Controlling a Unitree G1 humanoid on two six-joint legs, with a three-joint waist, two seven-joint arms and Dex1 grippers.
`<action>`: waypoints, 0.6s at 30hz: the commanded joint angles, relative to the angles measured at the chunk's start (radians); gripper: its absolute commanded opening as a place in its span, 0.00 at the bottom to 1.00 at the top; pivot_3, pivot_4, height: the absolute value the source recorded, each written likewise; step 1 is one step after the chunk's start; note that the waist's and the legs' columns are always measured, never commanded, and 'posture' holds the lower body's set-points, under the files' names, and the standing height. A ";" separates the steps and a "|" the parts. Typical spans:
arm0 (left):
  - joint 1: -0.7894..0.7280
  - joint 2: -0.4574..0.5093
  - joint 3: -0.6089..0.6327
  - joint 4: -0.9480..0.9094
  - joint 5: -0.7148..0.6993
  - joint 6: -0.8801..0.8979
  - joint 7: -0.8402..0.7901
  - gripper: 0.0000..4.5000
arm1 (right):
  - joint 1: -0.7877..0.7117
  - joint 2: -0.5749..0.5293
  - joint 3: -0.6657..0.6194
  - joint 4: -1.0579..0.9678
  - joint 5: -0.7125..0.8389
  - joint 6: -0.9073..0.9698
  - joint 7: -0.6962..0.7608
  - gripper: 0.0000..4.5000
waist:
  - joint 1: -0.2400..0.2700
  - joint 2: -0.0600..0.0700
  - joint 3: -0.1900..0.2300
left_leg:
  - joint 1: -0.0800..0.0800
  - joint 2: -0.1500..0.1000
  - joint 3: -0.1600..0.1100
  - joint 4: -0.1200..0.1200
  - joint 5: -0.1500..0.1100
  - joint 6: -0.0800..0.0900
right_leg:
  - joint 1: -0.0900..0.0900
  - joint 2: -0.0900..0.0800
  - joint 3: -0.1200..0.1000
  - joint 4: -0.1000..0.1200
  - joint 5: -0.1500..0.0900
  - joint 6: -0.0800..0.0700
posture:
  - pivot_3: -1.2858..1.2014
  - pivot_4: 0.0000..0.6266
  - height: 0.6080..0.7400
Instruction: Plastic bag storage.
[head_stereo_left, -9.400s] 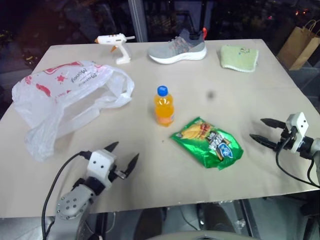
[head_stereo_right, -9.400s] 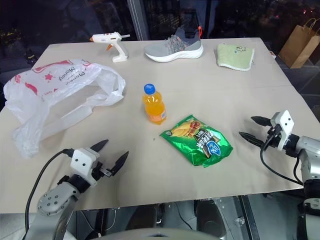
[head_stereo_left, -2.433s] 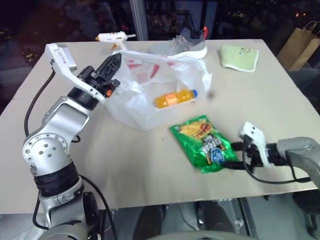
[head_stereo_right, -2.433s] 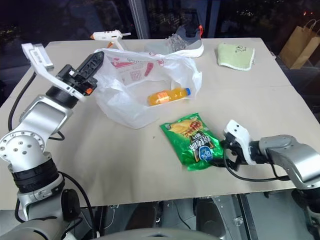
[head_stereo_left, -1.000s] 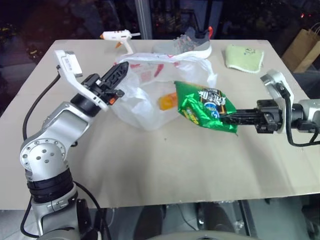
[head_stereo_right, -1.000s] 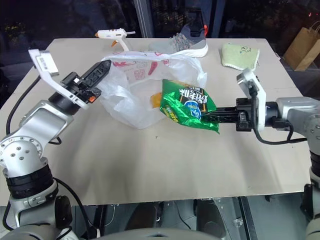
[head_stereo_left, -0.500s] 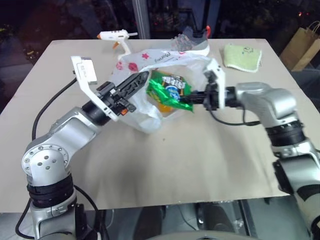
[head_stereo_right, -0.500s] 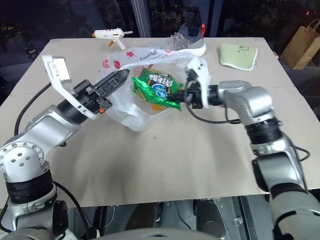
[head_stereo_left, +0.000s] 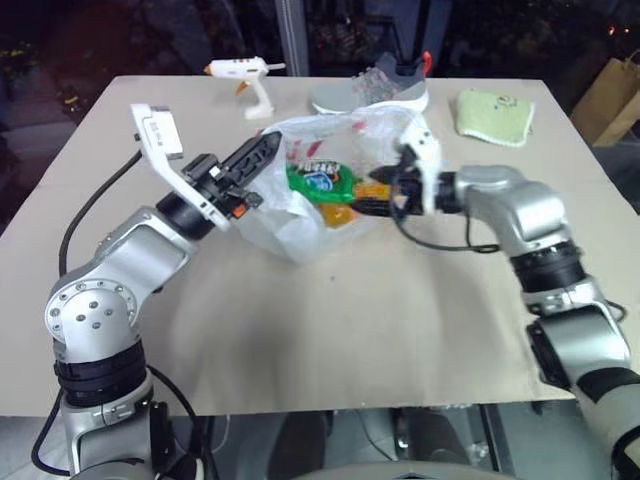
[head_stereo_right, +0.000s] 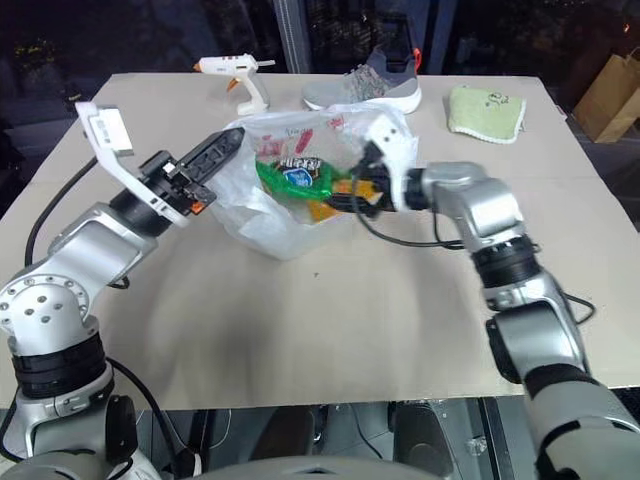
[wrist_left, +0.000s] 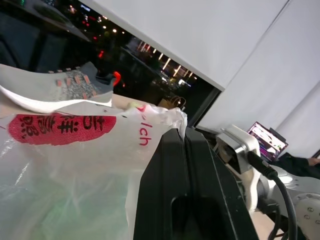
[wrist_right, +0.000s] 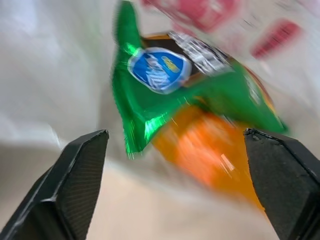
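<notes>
1. On the left of the table you see your left gripper, raised off the surface, its two black fingers pressed together on the left edge of the plastic bag and holding the mouth up (in the left wrist view the film is pinched beside the fingers).
2. Behind it, at the far edge, you find the white glue gun lying well apart from the bag.
3. In the middle of the table sits the plastic bag, translucent white with red print, its mouth facing the right arm; the lower part rests on the table.
4. Inside the bag you see the green snack packet lying over the orange bottle, both visible through the open mouth.
5. Just right of the packet, at the bag's mouth, your right gripper has its fingers spread wide and grips nothing; the right wrist view shows the packet free between the fingertips.
6. Beyond the bag stands the grey shoe.
7. Farther right lies the green cloth.
8. Off the table at far right stands the brown paper bag.
</notes>
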 joint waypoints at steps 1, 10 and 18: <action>-0.003 0.008 0.023 -0.012 0.004 -0.021 0.001 0.00 | -0.007 -0.092 -0.131 -0.039 0.027 -0.058 0.033 0.99 | -0.002 0.002 0.001 | 0.000 0.000 0.000 0.000 0.000 0.000 | 0.000 0.000 0.000 0.000 0.000 0.000 | 0.52 0.24 1.00; 0.014 0.002 0.023 -0.035 0.002 -0.024 0.016 0.00 | -0.162 -0.071 -0.183 0.377 -0.141 -0.280 -0.170 0.99 | -0.017 0.001 0.001 | 0.001 0.000 0.003 0.000 0.000 0.000 | 0.000 0.000 0.002 0.000 0.000 0.000 | 0.52 0.24 1.00; 0.009 0.005 0.018 -0.032 0.008 -0.028 0.019 0.00 | -0.264 0.095 -0.250 0.632 -0.102 -0.330 -0.182 0.99 | -0.022 0.002 0.001 | 0.000 0.000 0.003 -0.001 0.000 0.000 | -0.001 0.000 0.003 0.000 0.000 0.000 | 0.52 0.24 1.00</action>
